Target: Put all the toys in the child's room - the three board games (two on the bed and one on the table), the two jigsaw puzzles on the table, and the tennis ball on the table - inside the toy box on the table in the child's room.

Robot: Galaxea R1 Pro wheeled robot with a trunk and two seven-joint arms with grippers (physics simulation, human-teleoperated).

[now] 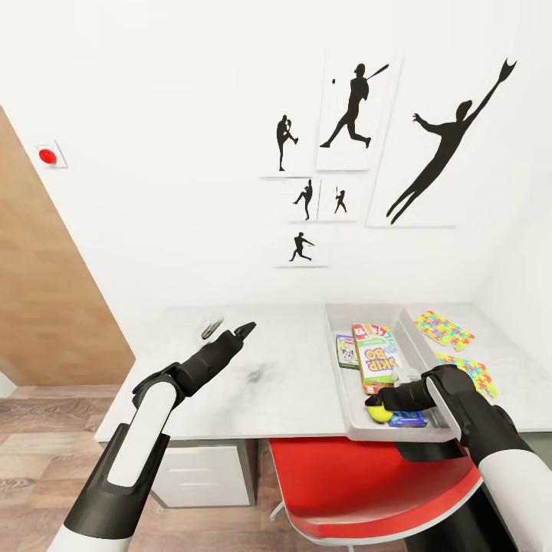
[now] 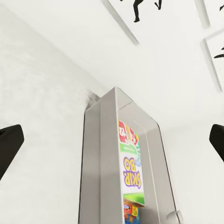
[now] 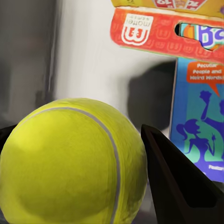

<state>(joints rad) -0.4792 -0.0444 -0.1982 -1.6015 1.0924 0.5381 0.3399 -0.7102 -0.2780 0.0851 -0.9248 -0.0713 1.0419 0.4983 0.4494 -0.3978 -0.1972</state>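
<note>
The grey toy box stands on the pale table, right of centre. Inside lie the Skip-Bo board game, a white-green game box beside it and a blue one at the near end. My right gripper reaches into the box's near end, shut on the tennis ball; up close the ball sits between the dark fingers. Two jigsaw puzzles lie on the table right of the box. My left gripper hovers open over the table's left part, facing the box.
A red chair sits under the table's near edge, below the toy box. A white drawer unit stands under the left end. A wooden panel rises at the far left, and framed silhouettes hang on the white wall behind.
</note>
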